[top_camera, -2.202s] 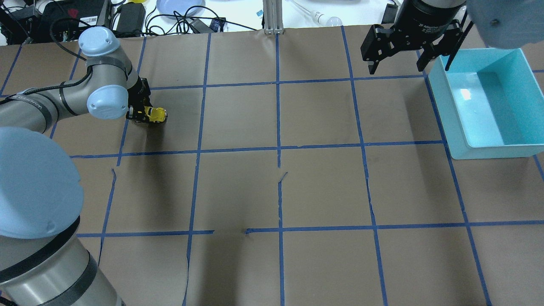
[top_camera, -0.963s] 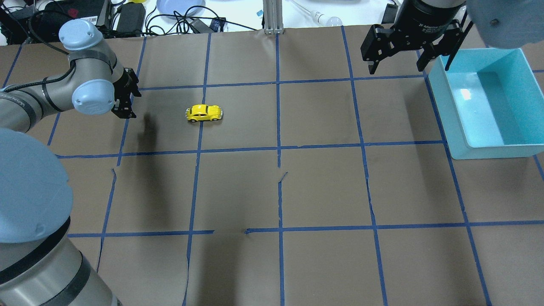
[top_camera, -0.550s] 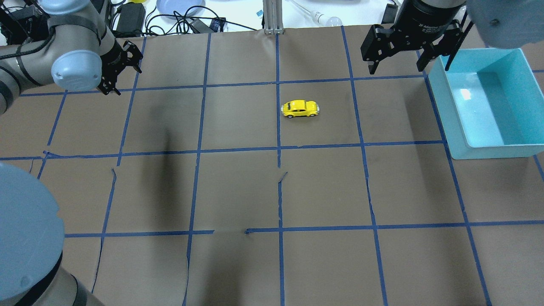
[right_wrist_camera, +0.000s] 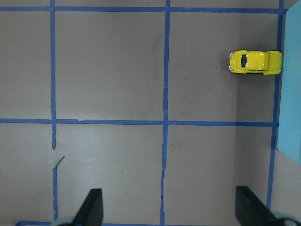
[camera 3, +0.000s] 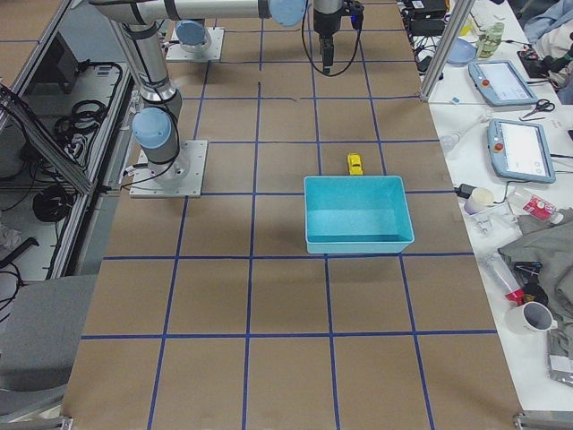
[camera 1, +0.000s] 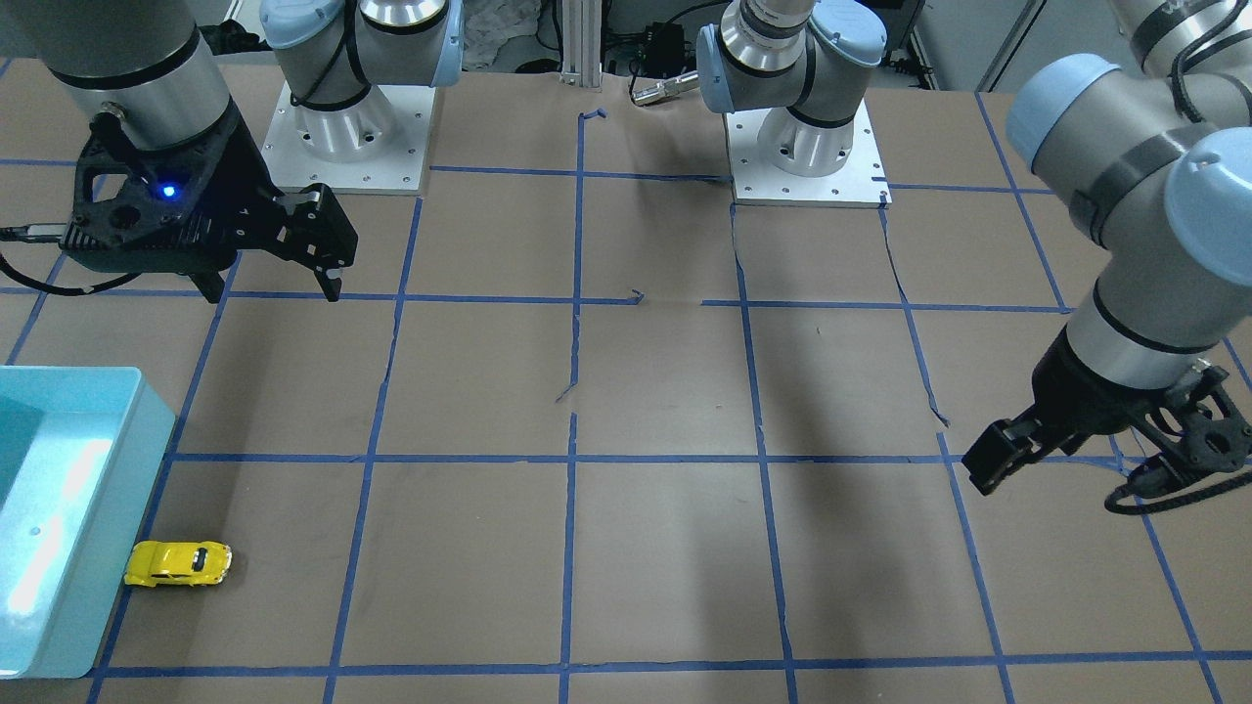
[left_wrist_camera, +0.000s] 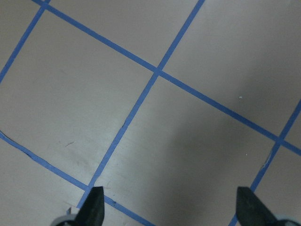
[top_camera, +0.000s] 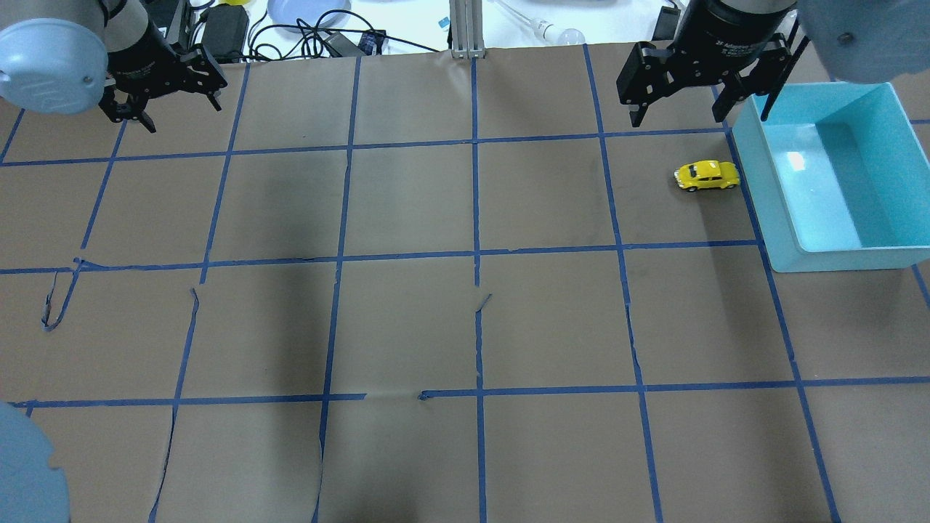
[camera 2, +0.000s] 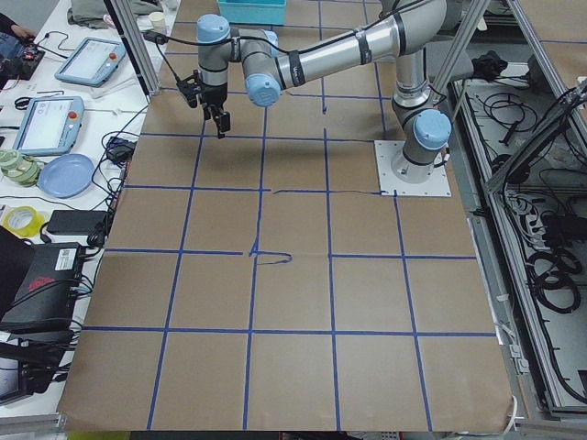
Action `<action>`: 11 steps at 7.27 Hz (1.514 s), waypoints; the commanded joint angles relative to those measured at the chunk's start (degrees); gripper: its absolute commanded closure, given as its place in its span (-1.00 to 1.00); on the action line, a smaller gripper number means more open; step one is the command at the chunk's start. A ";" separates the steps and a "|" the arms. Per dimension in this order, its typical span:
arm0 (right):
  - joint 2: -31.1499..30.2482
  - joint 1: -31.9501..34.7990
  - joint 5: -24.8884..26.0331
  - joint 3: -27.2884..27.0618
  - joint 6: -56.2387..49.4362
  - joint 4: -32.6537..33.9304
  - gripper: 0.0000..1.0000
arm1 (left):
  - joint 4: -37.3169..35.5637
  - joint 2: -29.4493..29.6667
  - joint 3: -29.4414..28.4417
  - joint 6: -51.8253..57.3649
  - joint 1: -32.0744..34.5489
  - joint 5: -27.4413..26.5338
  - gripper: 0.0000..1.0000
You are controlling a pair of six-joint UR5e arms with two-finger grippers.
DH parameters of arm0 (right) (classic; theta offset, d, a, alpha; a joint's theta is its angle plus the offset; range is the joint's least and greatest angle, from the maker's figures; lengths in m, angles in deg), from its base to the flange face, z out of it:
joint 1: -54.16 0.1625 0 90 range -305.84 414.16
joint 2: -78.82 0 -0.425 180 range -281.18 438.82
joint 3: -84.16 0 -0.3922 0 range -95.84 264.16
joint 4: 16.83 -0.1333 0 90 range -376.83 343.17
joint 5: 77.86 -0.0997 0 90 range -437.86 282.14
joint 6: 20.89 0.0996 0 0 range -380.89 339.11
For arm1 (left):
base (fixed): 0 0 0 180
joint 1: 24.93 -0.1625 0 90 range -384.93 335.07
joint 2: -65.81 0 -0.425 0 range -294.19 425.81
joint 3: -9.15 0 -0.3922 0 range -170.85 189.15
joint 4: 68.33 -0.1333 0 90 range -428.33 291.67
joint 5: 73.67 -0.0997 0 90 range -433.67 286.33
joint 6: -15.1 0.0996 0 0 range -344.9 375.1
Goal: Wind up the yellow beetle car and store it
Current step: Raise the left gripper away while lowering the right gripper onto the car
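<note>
The yellow beetle car (top_camera: pixel 707 176) stands on its wheels on the brown table, outside the teal bin (top_camera: pixel 763 196), with one end at the bin's outer wall. It also shows in the front view (camera 1: pixel 179 564), the right wrist view (right_wrist_camera: pixel 255 62) and the right side view (camera 3: pixel 354 163). My right gripper (top_camera: pixel 677 116) hangs open and empty, high above the table just beyond the car. My left gripper (top_camera: pixel 186 120) is open and empty, raised over the table's far left corner, far from the car. The bin (camera 1: pixel 122 508) holds nothing.
Cables, power bricks and a blue plate (top_camera: pixel 305 11) lie beyond the table's far edge, beside an aluminium post (top_camera: pixel 465 29). The blue tape is broken in places. Both arm bases (camera 1: pixel 802 156) stand at the robot's side.
My left gripper let go of the car, opened and drew back to the far left corner. The car rolled right across the table to the bin's wall. The right arm has not moved.
</note>
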 commanded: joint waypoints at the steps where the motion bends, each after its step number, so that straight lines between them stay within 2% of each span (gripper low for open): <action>1: -0.09 0.00 0.09 0.43 -0.09 0.00 -1.00 | 9.05 -3.30 -0.11 4.56 1.94 0.55 -1.00; 3: -0.09 0.09 0.00 0.96 -0.09 0.00 -1.00 | 9.69 -6.11 -0.12 4.47 8.60 2.83 -1.00; 4: 0.00 -0.26 -2.26 1.66 0.69 0.00 -1.00 | 9.70 -7.25 -0.11 4.38 8.98 2.67 -1.00; 5: 0.17 -1.04 -6.81 3.24 1.31 -0.35 -1.00 | 11.26 -8.57 0.58 4.21 10.29 2.49 -1.00; 6: 0.61 -1.40 -4.68 3.43 0.62 -1.92 -1.00 | 16.33 -8.58 0.76 4.03 10.39 2.23 -1.00; 7: 1.14 -2.10 -2.74 3.69 -2.34 -3.41 -1.00 | 16.64 -8.58 1.37 4.64 10.48 2.57 -1.00; 8: 2.79 -2.45 -1.59 3.69 -16.64 -2.56 -1.00 | 16.73 -9.80 1.81 4.73 10.83 2.58 -1.00; 10: 8.85 -5.70 -2.37 4.04 -31.40 -0.64 -1.00 | 16.64 -11.04 3.31 8.04 10.75 3.45 -1.00; 11: 13.23 -6.32 -2.02 3.96 -47.21 3.30 -1.00 | 16.73 -11.74 3.84 12.77 10.14 2.67 -1.00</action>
